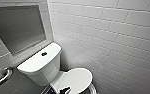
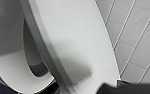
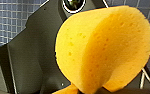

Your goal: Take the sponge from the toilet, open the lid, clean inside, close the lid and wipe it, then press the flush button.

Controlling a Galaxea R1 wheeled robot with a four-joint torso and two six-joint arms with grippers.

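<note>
The plate (image 3: pixel 28 55) beyond the sponge is matte dark grey, flat, with angled cut-off edges and a paler stripe running along one side. At its corner sits a round black fitting (image 3: pixel 74 3) with a bright white ring around it. The left gripper (image 1: pixel 65 89) is just a jagged black shape, and the left wrist has a smooth dark grey casing (image 2: pixel 133 88).

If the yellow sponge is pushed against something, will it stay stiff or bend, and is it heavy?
The sponge probably bends easily: it is curved over on itself here. Its many small pores suggest it is light for its size. The rough, open surface should not slip much.
</note>
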